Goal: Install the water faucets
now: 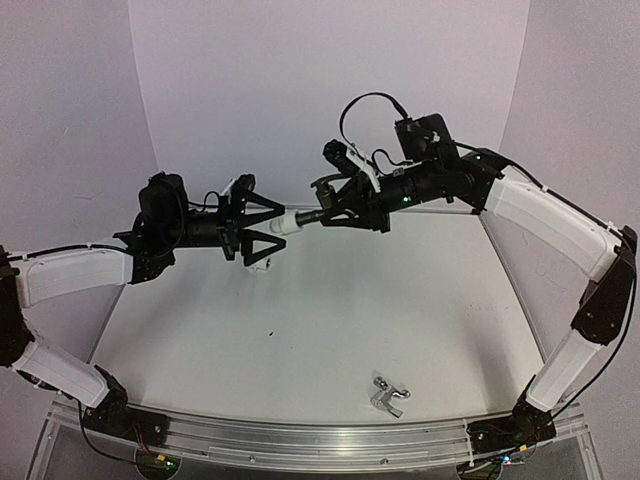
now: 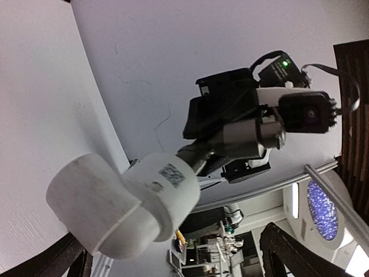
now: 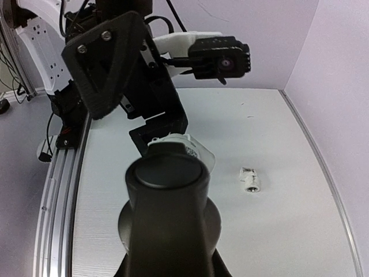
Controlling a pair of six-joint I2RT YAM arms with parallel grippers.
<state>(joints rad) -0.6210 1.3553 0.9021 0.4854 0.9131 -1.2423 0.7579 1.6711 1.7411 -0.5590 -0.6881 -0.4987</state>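
Dark faucet (image 1: 316,213) is being clamped by right gripper (image 1: 335,212), upper centre, nose in white pipe fitting (image 1: 287,222). Left gripper (image 1: 272,236) spread wide, nothing held. Chrome faucet (image 1: 388,395) lying on table (image 1: 330,320), lower centre: likely next pickup.

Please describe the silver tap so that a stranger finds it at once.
Follow the aluminium rail at the white table's near edge towards the right arm's base. Just beyond it lies a chrome silver metal tap. Unlike the dark grey metal tap held aloft, it is shiny.
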